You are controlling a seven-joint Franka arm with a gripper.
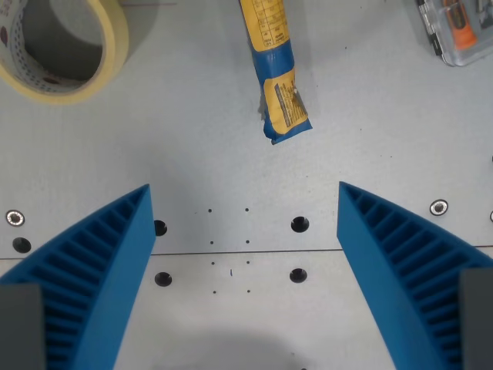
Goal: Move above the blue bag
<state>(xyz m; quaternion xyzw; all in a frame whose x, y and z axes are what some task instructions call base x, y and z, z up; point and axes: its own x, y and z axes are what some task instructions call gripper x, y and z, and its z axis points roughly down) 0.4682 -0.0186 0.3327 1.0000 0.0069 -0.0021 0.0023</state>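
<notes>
The blue bag (pixel 279 77) is a narrow blue and yellow packet lying on the grey table, running from the top edge down to the upper middle of the wrist view. Its lower end is crimped and carries a yellow label. My gripper (pixel 245 202) is open and empty. Its two blue ribbed fingers (pixel 100 270) stand wide apart at the lower left and lower right. The bag's lower end lies just beyond the gap between the fingertips, a little toward the wrist view's right.
A roll of beige tape (pixel 65 50) lies at the top left. A clear plastic case with an orange and black item (pixel 458 31) sits at the top right. The table (pixel 192 154) has several bolt holes and a seam line between the fingers.
</notes>
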